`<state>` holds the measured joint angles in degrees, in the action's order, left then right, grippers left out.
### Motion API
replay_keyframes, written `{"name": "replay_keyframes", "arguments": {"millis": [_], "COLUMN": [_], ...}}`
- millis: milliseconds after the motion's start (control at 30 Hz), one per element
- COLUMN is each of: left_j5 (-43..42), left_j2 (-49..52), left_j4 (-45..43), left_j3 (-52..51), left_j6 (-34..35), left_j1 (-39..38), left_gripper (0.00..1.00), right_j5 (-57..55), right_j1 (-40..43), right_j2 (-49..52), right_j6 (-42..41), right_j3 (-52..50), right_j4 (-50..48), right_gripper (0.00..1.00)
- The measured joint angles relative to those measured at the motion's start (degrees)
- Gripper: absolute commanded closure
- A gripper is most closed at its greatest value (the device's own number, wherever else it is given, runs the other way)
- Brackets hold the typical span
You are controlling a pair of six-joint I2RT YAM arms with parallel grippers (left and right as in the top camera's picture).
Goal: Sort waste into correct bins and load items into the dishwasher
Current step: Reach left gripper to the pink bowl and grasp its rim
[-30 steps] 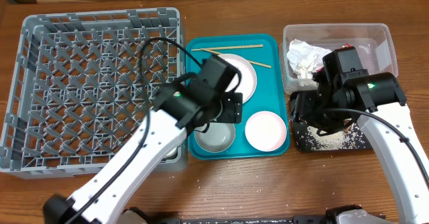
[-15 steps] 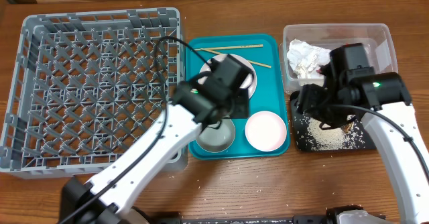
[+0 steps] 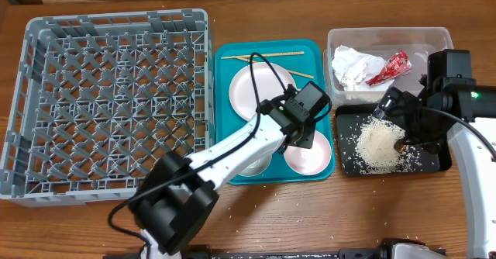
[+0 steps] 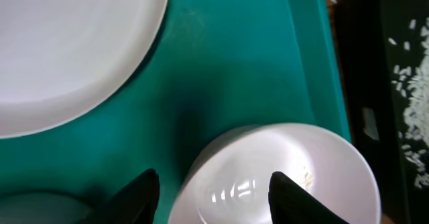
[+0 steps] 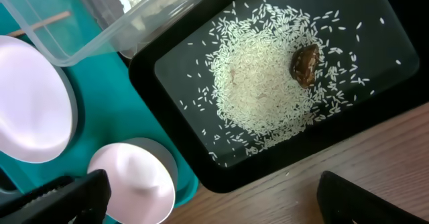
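The grey dish rack (image 3: 116,96) stands at the left. The teal tray (image 3: 310,53) holds the plate (image 3: 256,88), chopsticks (image 3: 263,55) and two bowls (image 3: 310,154) (image 3: 252,164). My left gripper (image 3: 298,132) is open low over the pinkish bowl (image 4: 281,177); its fingers (image 4: 214,197) straddle the bowl's left rim. The clear tub (image 3: 387,36) holds the napkin (image 3: 353,65) and the red wrapper (image 3: 391,67). The black tray (image 3: 434,162) holds a rice pile (image 5: 261,83) with a brown scrap (image 5: 305,64). My right gripper (image 3: 403,123) is wide open and empty (image 5: 218,200). No cup shows.
Loose grains lie on the wooden table (image 3: 325,212) in front of the trays. The plate (image 4: 67,43) and teal tray floor (image 4: 234,63) fill the left wrist view. The right wrist view also shows the bowl (image 5: 131,184) and the clear tub's corner (image 5: 134,23).
My left gripper has moved right, from over the greyish bowl to over the pinkish bowl. My right arm has swung right, uncovering the rice pile and the red wrapper.
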<state>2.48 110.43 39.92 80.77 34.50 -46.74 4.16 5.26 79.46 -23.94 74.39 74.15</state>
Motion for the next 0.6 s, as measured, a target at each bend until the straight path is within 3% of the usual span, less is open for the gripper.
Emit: {"name": "replay_keyframes", "arguments": {"millis": [167, 267, 600], "left_j5": [-0.02, -0.04, -0.11], "left_j2": [4.02, 5.53, 5.84], "left_j4": [-3.17, -3.30, 0.79], "left_j3": [0.00, 0.00, 1.46], "left_j6": [-4.81, -6.69, -7.74], "left_j1": [0.00, 0.00, 0.37], "left_gripper": [0.74, 0.96, 0.96], "right_j5": [-0.15, -0.15, -0.17], "right_j1": [0.00, 0.00, 0.00], "right_j2": [0.00, 0.00, 0.00], "right_j6": [0.00, 0.00, -0.02], "right_j3": [0.00, 0.00, 0.00], "right_j4": [-0.02, -0.04, -0.04], "right_gripper": [0.00, 0.00, 0.00]}}
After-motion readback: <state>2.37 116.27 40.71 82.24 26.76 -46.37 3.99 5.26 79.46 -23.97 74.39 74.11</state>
